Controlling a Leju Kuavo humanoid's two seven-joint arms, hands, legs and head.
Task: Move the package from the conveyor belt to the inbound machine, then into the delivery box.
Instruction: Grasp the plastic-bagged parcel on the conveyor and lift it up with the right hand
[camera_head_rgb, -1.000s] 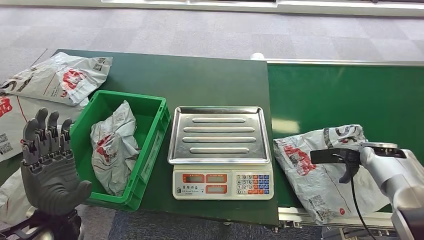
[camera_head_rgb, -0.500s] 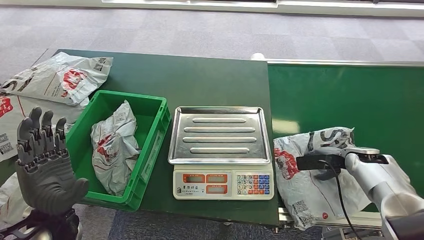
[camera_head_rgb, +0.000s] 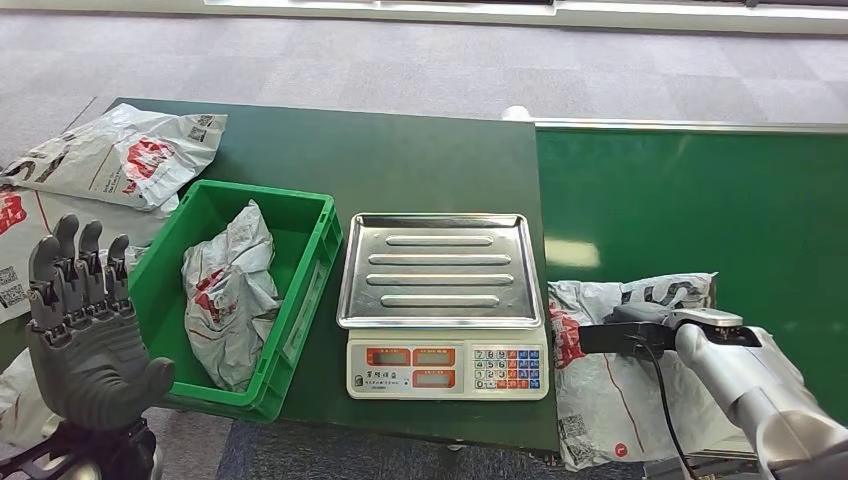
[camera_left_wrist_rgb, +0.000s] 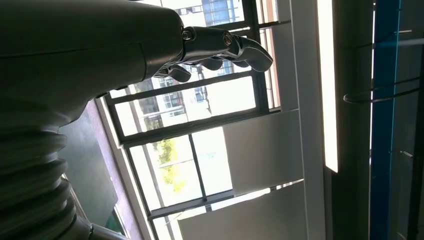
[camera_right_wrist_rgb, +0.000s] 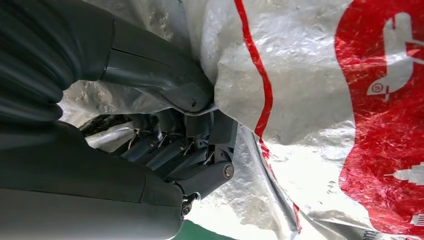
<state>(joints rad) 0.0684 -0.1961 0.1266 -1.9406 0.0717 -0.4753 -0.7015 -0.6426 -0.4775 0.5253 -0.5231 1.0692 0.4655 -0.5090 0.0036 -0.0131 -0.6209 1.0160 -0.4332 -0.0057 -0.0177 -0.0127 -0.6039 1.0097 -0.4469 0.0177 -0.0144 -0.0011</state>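
Note:
A grey plastic package (camera_head_rgb: 610, 400) with red print lies at the near end of the green conveyor belt (camera_head_rgb: 690, 200), hanging over its front edge. My right hand (camera_head_rgb: 625, 335) lies on top of it beside the scale, and in the right wrist view the right hand (camera_right_wrist_rgb: 165, 125) grips a fold of the package (camera_right_wrist_rgb: 310, 90) between thumb and fingers. The inbound machine, a scale with a steel tray (camera_head_rgb: 440, 225), stands empty to the left. My left hand (camera_head_rgb: 85, 340) is raised at the near left, fingers spread and holding nothing; the left hand (camera_left_wrist_rgb: 215, 47) faces windows.
A green delivery box (camera_head_rgb: 300, 300) left of the scale holds one crumpled package (camera_head_rgb: 225, 290). More packages (camera_head_rgb: 120, 155) lie on the table's far left. The scale's keypad (camera_head_rgb: 505, 368) faces me.
My right hand has drawn the package toward me and slightly left, so it now overhangs the belt's near edge further. The left hand has barely moved.

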